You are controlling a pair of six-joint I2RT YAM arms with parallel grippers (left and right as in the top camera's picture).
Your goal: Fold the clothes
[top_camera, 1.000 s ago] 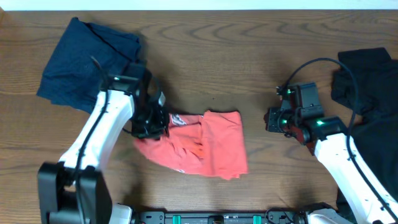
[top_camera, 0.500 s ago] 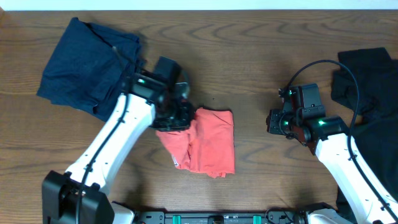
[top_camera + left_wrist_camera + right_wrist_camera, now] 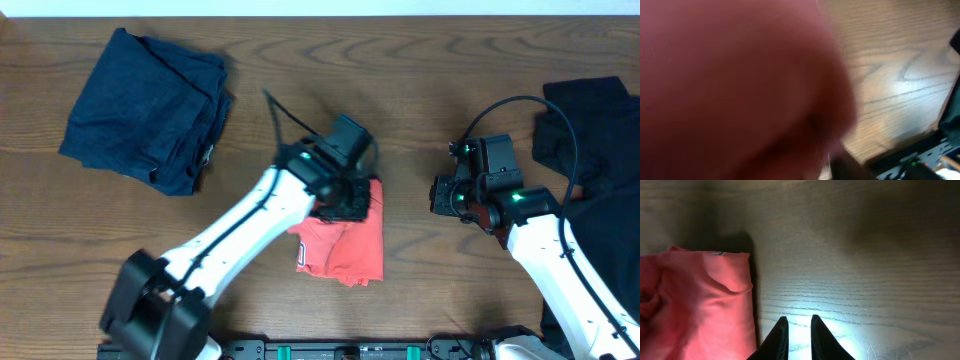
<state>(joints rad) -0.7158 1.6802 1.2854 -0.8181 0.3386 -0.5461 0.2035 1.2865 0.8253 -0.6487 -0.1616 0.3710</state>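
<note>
The coral-red T-shirt [image 3: 348,248] lies in a narrow folded bundle at the table's middle front. My left gripper [image 3: 345,203] is raised above its upper edge. The left wrist view is filled with blurred red cloth [image 3: 730,75], so the jaws are hidden. My right gripper [image 3: 437,193] hovers over bare wood to the right of the shirt. In the right wrist view its fingertips [image 3: 798,322] stand a narrow gap apart with nothing between them, and the shirt's right edge [image 3: 700,300] lies just to their left.
A dark navy garment [image 3: 140,105] lies folded at the back left. Black garments [image 3: 590,130] are heaped along the right edge, beside the right arm and its cable. The base rail [image 3: 360,350] runs along the front edge.
My left arm has swept rightward across the table, drawing the shirt's left side over onto its right, so the bundle is narrower. The right arm has stayed still.
</note>
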